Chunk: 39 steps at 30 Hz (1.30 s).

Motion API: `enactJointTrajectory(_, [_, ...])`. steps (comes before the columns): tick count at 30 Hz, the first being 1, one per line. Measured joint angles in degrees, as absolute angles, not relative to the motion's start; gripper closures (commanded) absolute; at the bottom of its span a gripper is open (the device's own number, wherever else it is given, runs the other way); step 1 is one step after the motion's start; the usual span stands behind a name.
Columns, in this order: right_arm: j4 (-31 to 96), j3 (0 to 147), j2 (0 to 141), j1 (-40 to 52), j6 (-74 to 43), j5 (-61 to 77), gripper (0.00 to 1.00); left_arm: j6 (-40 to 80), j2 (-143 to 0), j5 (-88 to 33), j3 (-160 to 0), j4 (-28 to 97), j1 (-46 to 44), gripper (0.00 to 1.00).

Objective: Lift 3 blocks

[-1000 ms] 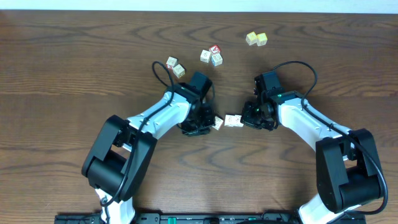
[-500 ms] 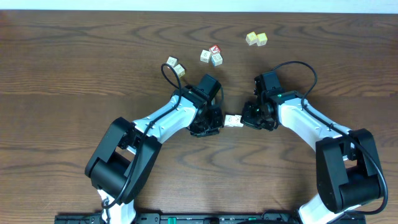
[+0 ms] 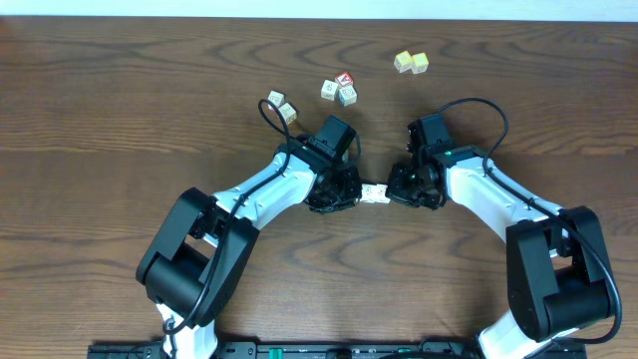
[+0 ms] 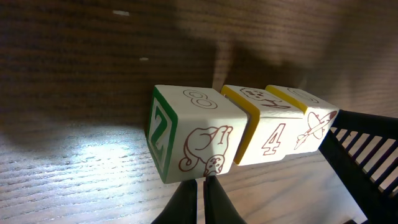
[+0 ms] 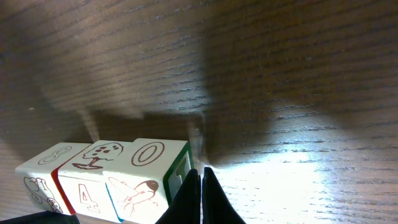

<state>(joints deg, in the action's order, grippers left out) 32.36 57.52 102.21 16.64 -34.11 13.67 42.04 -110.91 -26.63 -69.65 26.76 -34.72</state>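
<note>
Here, the left hand (image 3: 342, 191) and right hand (image 3: 396, 192), each with its fingers pressed together, are at a row of three blocks (image 3: 374, 192) at the middle of the worktop (image 3: 100, 130).

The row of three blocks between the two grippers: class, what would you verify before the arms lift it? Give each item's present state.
1. Three blocks in one row, faces touching: ok.
2. Left gripper shut, tips at one end block: ok.
3. Right gripper shut, tips against the opposite end: ok.
4. Tips centred on the end faces: not yet.
5. Loose cubes away from the row: ok.
</note>
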Motion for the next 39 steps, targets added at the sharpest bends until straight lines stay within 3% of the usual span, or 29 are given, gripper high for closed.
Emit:
enactJointTrajectory(24, [31.99, 57.52, 102.21, 16.64, -33.45, 13.67, 0.99, 41.08, -109.34, -26.41, -69.58, 28.97, -34.72, 0.93])
enactJointTrajectory(39, [30.57, 57.52, 102.21, 16.64, -33.26, 13.67, 0.99, 40.45, -103.33, -10.70, -69.43, 29.39, -34.48, 0.93])
